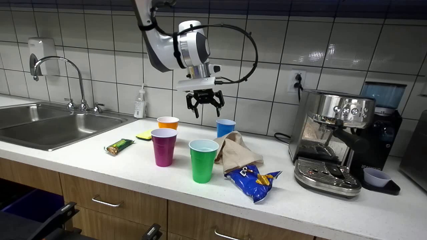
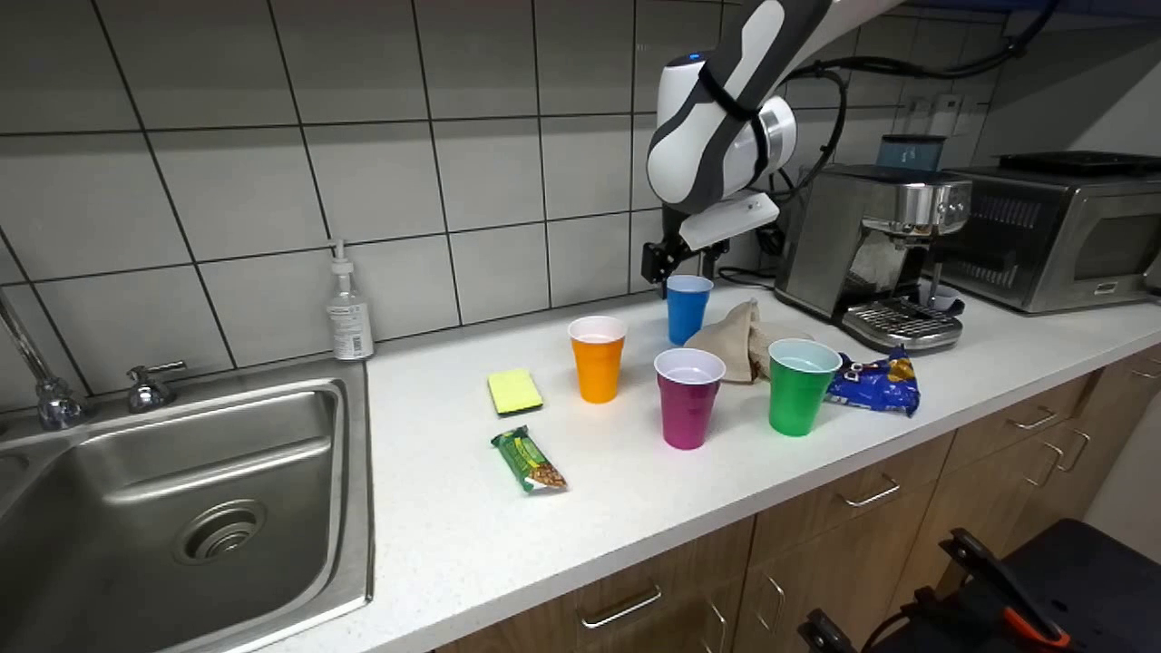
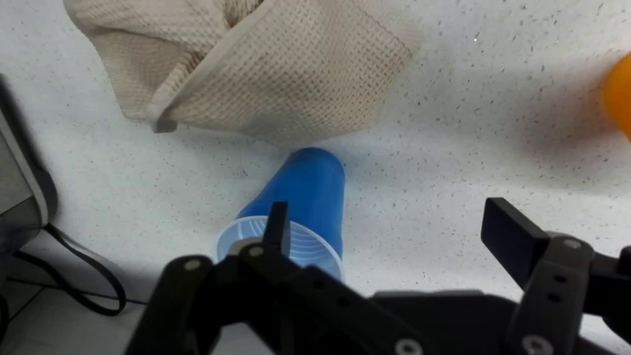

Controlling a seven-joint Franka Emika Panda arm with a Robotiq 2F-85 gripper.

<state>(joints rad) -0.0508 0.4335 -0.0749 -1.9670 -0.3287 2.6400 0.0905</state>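
Observation:
My gripper [image 1: 207,113] is open and empty, fingers pointing down, above the back of the counter. In the wrist view its wide-apart fingers [image 3: 387,209] show with part of the blue cup and counter between them. The blue cup [image 3: 315,187] stands upright below; the finger at left overlaps its rim in that view, and the cup sits lower than the fingertips in an exterior view [image 1: 225,128]. A beige cloth [image 3: 276,74] lies crumpled beside the blue cup. An orange cup [image 2: 598,363] stands to the other side, partly seen in the wrist view [image 3: 620,96].
A purple cup [image 1: 164,148], green cup [image 1: 203,163] and blue snack bag [image 1: 252,181] stand or lie nearer the front edge. A yellow sponge [image 2: 514,390], green snack bar [image 2: 529,460], soap bottle [image 2: 348,313] and sink [image 2: 349,508] are at one side; the coffee machine [image 1: 328,133] at the other.

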